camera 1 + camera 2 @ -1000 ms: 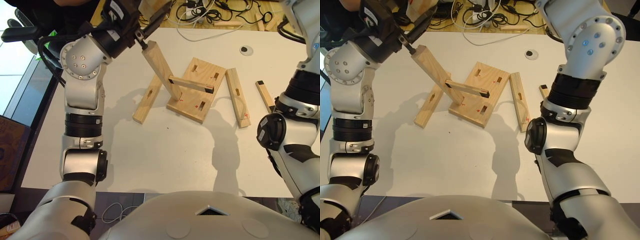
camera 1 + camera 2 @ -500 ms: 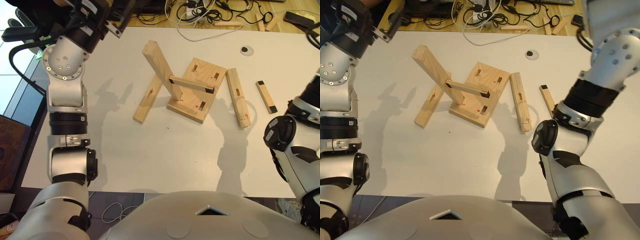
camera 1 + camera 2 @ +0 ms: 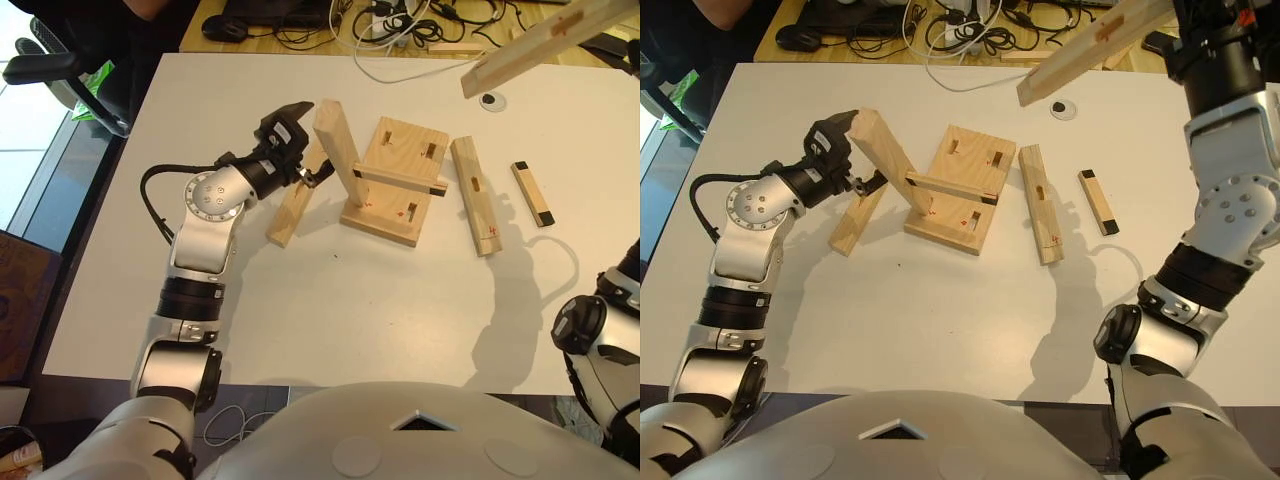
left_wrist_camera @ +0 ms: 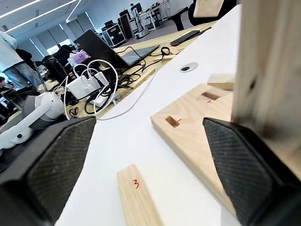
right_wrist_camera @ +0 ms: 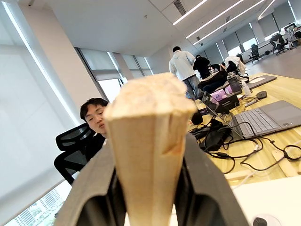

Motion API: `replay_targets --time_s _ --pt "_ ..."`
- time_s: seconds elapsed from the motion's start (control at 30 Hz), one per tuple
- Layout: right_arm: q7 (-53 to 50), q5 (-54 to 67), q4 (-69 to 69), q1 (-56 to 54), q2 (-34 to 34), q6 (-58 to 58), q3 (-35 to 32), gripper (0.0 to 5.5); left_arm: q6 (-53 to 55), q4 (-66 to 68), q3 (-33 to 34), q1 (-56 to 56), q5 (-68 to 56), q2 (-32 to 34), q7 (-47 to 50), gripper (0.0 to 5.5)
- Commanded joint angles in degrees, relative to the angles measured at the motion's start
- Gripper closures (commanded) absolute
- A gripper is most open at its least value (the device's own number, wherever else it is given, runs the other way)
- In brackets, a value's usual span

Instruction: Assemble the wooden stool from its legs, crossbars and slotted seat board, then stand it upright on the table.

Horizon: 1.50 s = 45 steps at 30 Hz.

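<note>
head views: risk was the left claw (image 3: 310,140), wide open, sitting just beside the standing leg (image 3: 341,150) that joined a crossbar (image 3: 400,180) over the seat board (image 3: 385,215); a nudge could knock that loose joint over. the raised leg (image 3: 1090,45) hung high above the table (image 3: 300,320) at far right, gripped at one end, so it could swing or slip.
left wrist view: pads (image 4: 56,169) were wide apart, a flat leg (image 4: 136,202) low between them, the standing leg (image 4: 268,70) just beside one pad.
right wrist view: the right claw (image 5: 150,155) was clamped on the raised leg's end.
</note>
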Motion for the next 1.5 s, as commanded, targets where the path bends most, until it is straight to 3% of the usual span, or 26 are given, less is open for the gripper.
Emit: replay_targets --time_s 0.03,0.27,0.5,0.67,0.93,1.5 --pt "-0.38 1.20 -0.37 4.68 -0.40 2.57 -1.41 4.49 2.79 -3.72 -1.74 2.22 -1.38 0.20 -2.33 1.28" --pt "-0.97 11.14 -5.15 13.05 0.21 10.62 -3.96 4.49 8.61 -11.74 -3.64 6.66 -4.06 0.22 -3.64 1.28" --pt "-0.78 12.40 -5.18 15.40 -0.45 11.63 -3.72 4.49 11.51 -13.92 -3.27 7.92 -3.77 0.83 -2.16 1.28" --pt "-0.18 12.07 -4.83 16.77 -0.77 11.36 -3.55 4.49 10.00 -5.76 4.99 3.07 -2.28 -0.40 7.41 1.28" --pt "0.18 11.66 -5.18 18.09 -0.24 11.27 -1.86 4.49 13.33 -0.33 18.95 3.03 -15.90 -15.35 22.01 1.28" --pt "0.92 11.27 -6.76 21.13 0.11 10.70 0.69 4.49 9.73 2.32 20.88 5.77 -17.97 -18.73 24.39 1.28"
